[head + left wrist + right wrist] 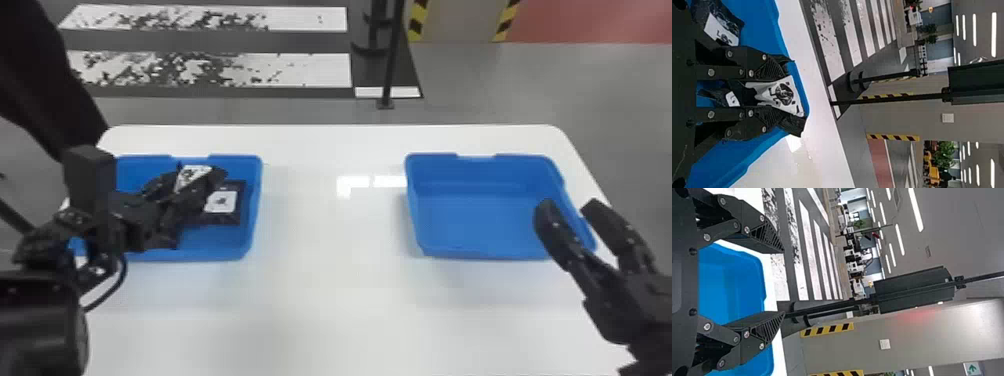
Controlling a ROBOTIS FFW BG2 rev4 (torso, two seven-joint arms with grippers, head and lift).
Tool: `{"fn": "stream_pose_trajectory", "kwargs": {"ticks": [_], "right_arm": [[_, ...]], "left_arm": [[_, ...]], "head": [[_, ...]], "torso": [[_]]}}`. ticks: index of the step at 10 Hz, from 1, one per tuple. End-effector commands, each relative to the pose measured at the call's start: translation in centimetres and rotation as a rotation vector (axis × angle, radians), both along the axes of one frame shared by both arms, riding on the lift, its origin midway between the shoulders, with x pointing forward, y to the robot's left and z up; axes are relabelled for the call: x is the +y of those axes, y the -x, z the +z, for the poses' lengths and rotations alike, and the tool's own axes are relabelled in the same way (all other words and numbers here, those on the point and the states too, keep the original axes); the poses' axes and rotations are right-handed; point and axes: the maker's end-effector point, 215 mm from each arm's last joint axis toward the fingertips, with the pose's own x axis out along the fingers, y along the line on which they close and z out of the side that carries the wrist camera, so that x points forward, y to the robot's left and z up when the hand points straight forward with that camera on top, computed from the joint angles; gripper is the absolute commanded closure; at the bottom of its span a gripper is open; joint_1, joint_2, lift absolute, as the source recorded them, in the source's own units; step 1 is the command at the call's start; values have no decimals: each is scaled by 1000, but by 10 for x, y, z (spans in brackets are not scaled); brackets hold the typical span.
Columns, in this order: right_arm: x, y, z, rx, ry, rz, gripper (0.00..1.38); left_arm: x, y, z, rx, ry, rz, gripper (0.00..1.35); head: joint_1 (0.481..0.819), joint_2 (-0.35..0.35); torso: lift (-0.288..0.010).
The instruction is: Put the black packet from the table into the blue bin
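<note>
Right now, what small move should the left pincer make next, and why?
Probably ease the left pincer open: it grips the black packet over the left blue bin, where another white-labelled packet lies.

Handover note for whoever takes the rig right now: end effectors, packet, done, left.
Left end effector: closed on the black packet, at the left blue bin.
Right end effector: open and holding nothing, by the right blue bin.
Other packet: one with a white label lies in the left bin.
Done: black packet gripped, off the table and at the left bin.
Left: probably lower it if needed, open, back out. Can't tell if it touches what lies below.
</note>
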Motion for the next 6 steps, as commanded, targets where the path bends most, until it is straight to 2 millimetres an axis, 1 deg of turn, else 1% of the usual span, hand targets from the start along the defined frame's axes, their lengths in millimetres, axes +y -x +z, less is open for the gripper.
{"fn": "stream_pose_trajectory", "kwargs": {"ticks": [1, 2, 3, 4, 5, 6], "right_arm": [[0, 0, 0, 0, -1, -1, 510], [0, 0, 1, -3, -1, 0, 510], [0, 0, 1, -3, -3, 0, 510], [1, 0, 1, -3, -4, 1, 510], [1, 0, 1, -3, -4, 1, 510], [1, -1, 3, -8, -2, 1, 510]], "left_arm": [[1, 9, -10, 27, 41, 9, 205], [-4, 16, -6, 16, 57, 1, 87], [-3, 23, 3, -4, 46, 10, 125], [3, 28, 15, -46, 50, 23, 127], [16, 39, 32, -89, 43, 52, 127], [27, 54, 47, -127, 43, 77, 131]], "head": [[695, 22], [695, 25], [695, 23], [695, 20], [695, 23], [695, 29]], "torso": [[-110], [-110], [-110], [-110], [-110], [-110]]}}
